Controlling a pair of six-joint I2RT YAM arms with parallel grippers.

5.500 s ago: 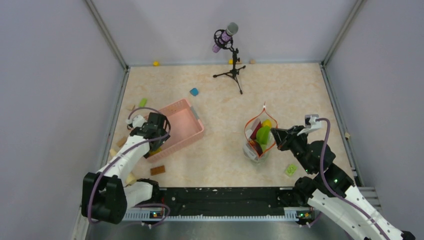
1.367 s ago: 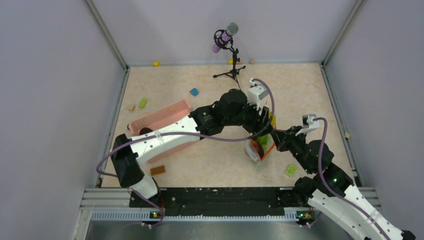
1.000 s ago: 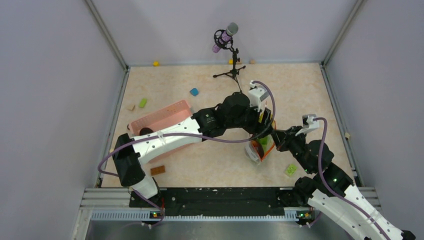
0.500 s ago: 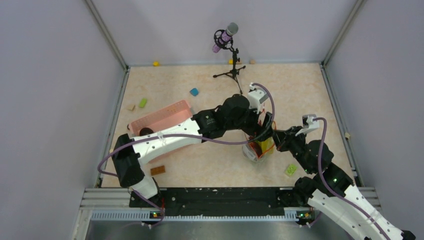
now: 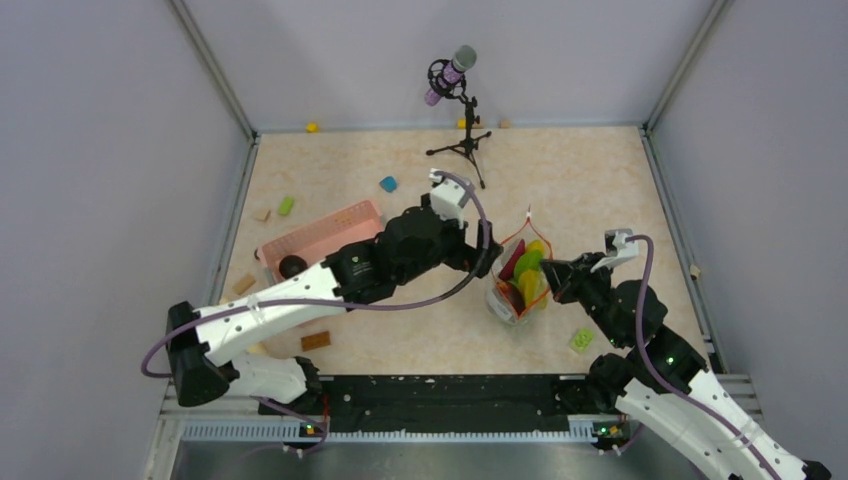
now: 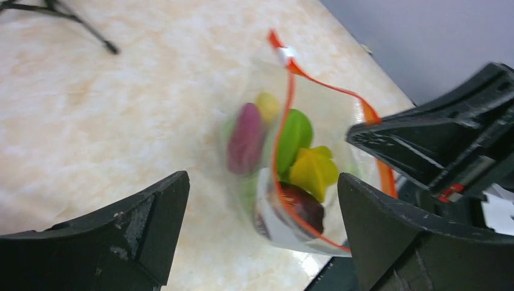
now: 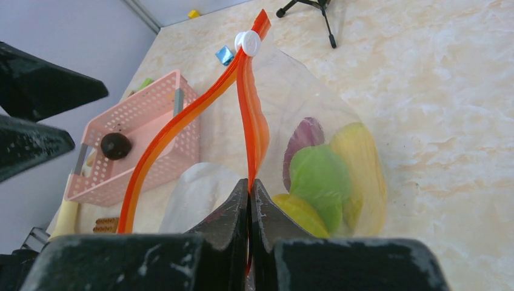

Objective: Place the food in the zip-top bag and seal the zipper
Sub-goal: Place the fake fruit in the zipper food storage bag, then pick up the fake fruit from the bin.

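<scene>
Right hand (image 7: 249, 185) clamped on zipper (image 7: 251, 121), its length pointing away, slider (image 7: 247, 42) at far end.

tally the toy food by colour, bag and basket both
maroon piece: 1
green piece: 1
yellow pieces: 2
dark red-brown piece: 1
dark brown round piece, in the pink basket: 1
total: 6 visible, 5 of them in the zip-top bag

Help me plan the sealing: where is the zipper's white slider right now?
In the right wrist view, the white slider sits at the zipper's far end, toward the microphone stand, opposite the near end that the right gripper pinches.
</scene>
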